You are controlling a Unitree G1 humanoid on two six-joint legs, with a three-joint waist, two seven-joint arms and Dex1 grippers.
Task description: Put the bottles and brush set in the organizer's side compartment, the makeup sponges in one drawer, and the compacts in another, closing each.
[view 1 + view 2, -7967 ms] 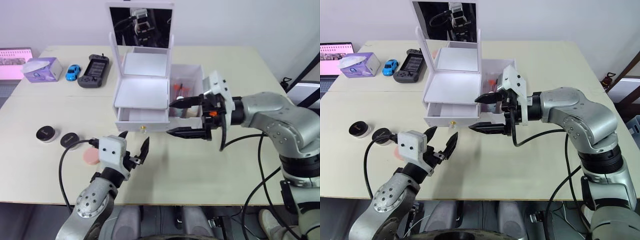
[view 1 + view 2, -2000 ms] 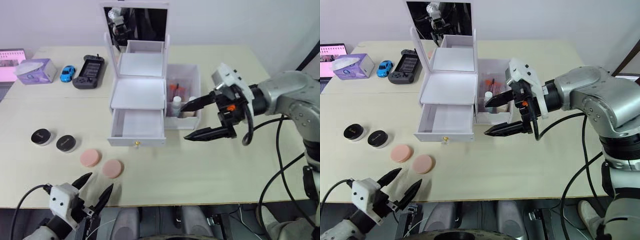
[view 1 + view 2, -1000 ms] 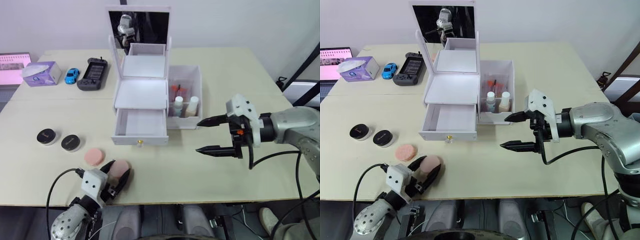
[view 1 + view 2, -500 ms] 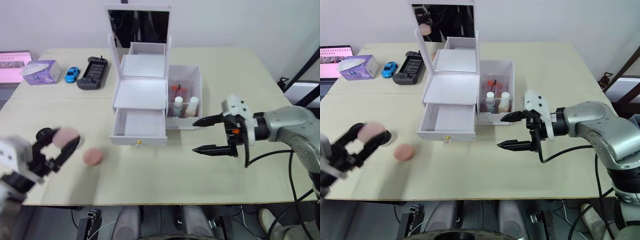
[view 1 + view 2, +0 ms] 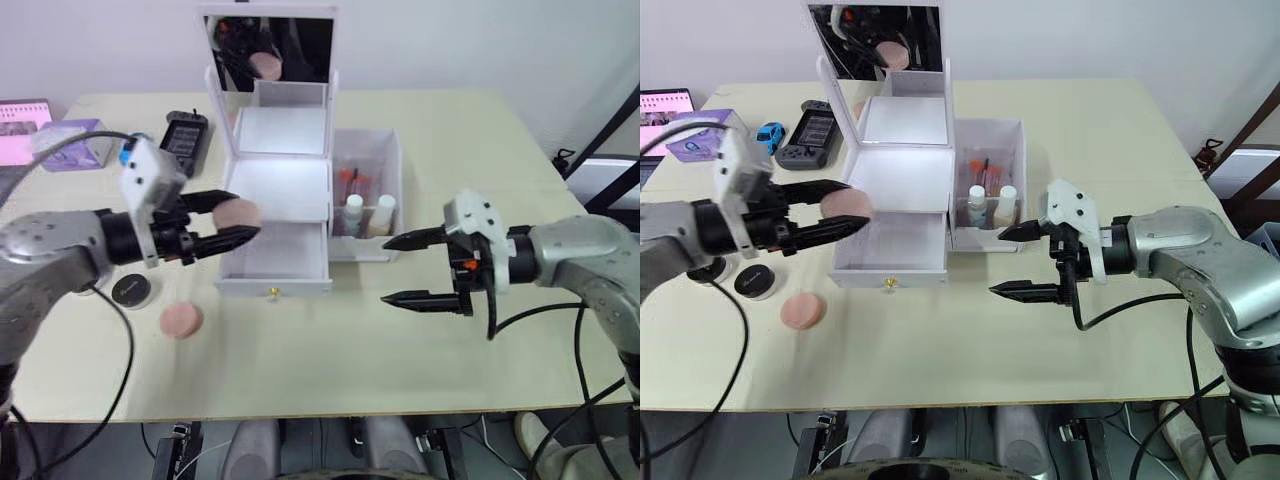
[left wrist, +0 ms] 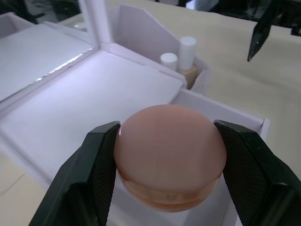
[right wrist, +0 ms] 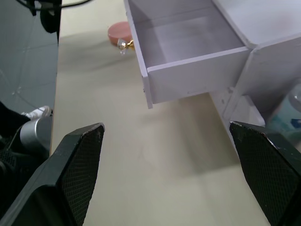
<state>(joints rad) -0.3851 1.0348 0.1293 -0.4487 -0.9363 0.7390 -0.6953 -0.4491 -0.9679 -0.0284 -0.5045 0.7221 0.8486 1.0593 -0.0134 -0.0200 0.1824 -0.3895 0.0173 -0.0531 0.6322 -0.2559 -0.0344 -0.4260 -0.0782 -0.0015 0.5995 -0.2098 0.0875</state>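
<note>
In the left eye view, our left gripper (image 5: 243, 222) holds 1 makeup sponge (image 5: 240, 213) over the left edge of the organizer (image 5: 280, 190), above its open lower drawer (image 5: 276, 252). To do this step well, we judge we should carry the sponge a little farther in over the drawer's middle, lower it past the front wall, and only then let go, so it drops flat and clears the shelf above. The left arm reaches in from the left, fingers roughly level and pointing right.

In the right eye view, the other makeup sponge (image 5: 801, 310) lies on the table (image 5: 970, 340) near a compact (image 5: 753, 281). The bottles (image 5: 992, 204) stand in the side compartment (image 5: 986, 180). Our right gripper (image 5: 1018, 262) hangs spread wide and empty, just right of the organizer.

In the left wrist view, both fingers (image 6: 96, 162) press the sponge's rim, with the drawer's cavity below and beyond.

In the right wrist view, the drawer gapes open and bare, its gold knob (image 7: 123, 44) in front.
</note>
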